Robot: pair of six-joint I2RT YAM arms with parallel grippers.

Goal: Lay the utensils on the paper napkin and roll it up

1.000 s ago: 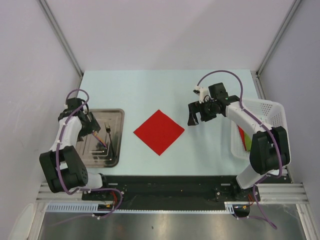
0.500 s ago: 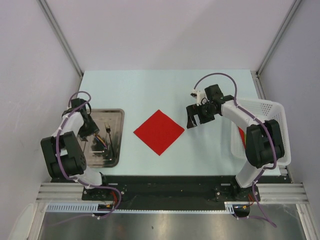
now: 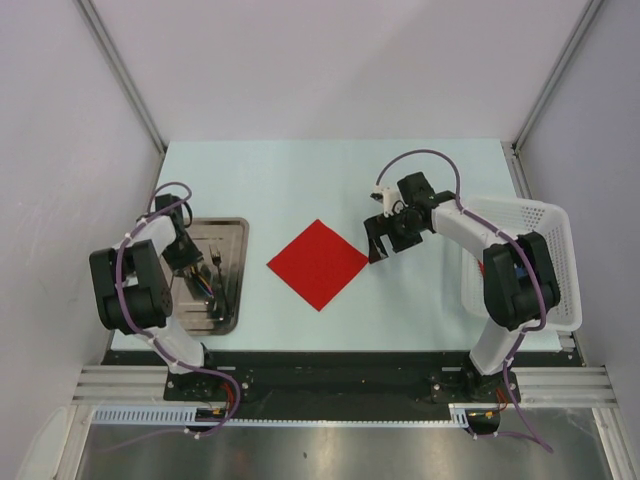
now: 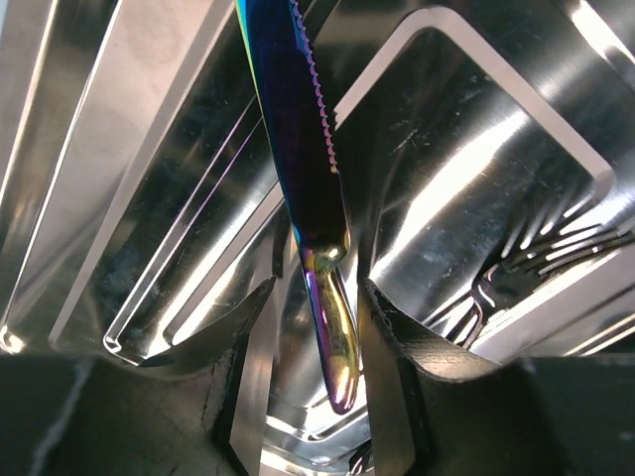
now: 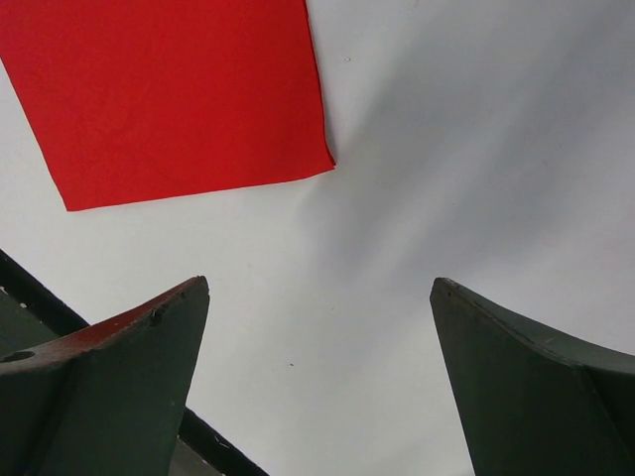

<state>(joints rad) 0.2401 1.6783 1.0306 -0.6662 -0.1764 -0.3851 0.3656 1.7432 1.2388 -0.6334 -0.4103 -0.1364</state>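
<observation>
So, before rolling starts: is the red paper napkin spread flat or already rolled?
Spread flat: the thin red paper napkin lies as an open square on the pale table.

This is a robotics lab test cell: the pale bench is boxed in by plain white panels held in aluminium posts, and the only household things in view are on the bench. The left arm and right arm, white with purple cables looped along them, are bolted to a black base plate and a slotted aluminium rail at the near edge. The bench is staged sparingly, with a steel tray, a white plastic basket and one red paper napkin.
</observation>
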